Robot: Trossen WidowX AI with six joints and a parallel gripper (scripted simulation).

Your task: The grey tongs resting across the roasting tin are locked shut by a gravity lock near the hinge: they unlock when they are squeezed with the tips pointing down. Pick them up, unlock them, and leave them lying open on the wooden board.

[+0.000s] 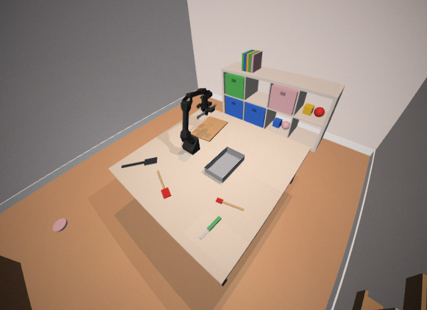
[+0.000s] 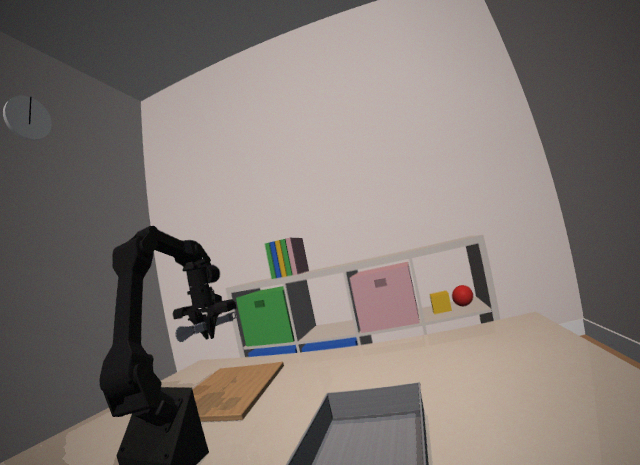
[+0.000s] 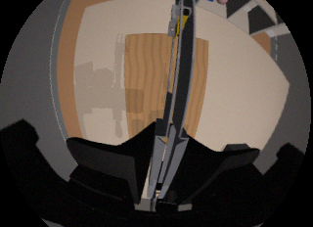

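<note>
Nearest in the top view: a green-handled tool [image 1: 210,227] near the table's [image 1: 241,183] front edge, then two red spatulas [image 1: 229,203] [image 1: 163,185] and a black spatula [image 1: 139,163] further in. Beyond these, the grey tin [image 1: 224,163], holding nothing, well apart from the board [image 1: 209,127]. Behind the tin, the arm's base [image 1: 190,145] just beside the board's near corner.

Above the board, well clear of it: the gripper [image 2: 202,321], fingers clamped on the tongs [image 2: 201,328]. Tongs held roughly level in the exterior view, one end poking out left of the fingers, the other toward the green bin [image 2: 263,316]. In the wrist view, tongs [image 3: 175,104] running straight away from the fingers as one narrow closed bar, crossing over the board [image 3: 145,80] below; a small yellow mark visible near the far end.

Farthest: the shelf [image 1: 282,100] against the wall, with green, blue and pink bins, a yellow cube [image 1: 307,109], a red ball [image 1: 319,111] and books [image 1: 251,60] on top.
</note>
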